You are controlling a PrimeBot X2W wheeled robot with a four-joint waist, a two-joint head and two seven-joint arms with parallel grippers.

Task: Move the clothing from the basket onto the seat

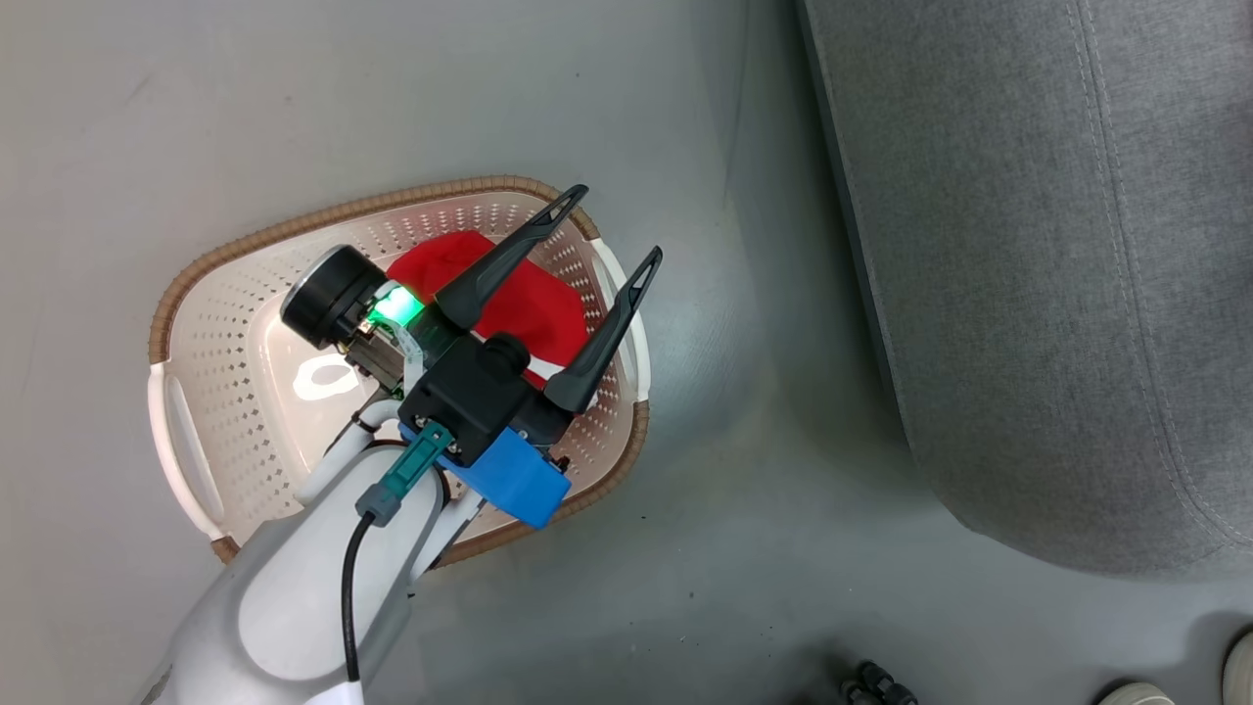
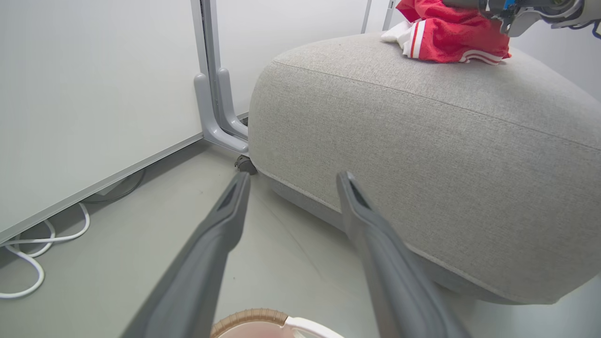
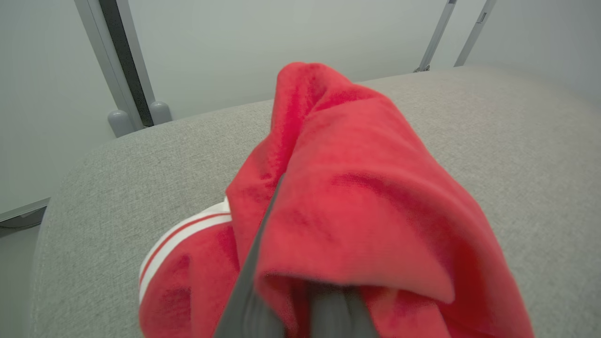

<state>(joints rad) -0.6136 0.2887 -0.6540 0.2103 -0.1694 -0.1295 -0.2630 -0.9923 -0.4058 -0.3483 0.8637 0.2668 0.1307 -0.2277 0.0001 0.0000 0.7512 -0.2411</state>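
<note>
The cream basket (image 1: 323, 220) with its brown rim stands on the floor, and one red piece of clothing (image 1: 538, 313) lies in its far right part. My left gripper (image 1: 617, 223) hovers over that end, open and holding nothing. In the left wrist view its fingers (image 2: 293, 176) point at the side of the grey seat (image 2: 422, 141), with the basket rim (image 2: 249, 319) just below. A second red garment (image 2: 446, 33) with white stripes rests on top of the seat, and my right gripper (image 2: 516, 19) is at it. The right wrist view has this garment (image 3: 366, 202) bunched over a grey finger (image 3: 246, 291), the gripper shut on it.
The seat (image 1: 1057, 274) takes up the right of the head view, with bare grey floor between it and the basket. A white panel wall with a grey post foot (image 2: 218, 122) stands left of the seat. White cables (image 2: 28, 263) lie on the floor by the wall.
</note>
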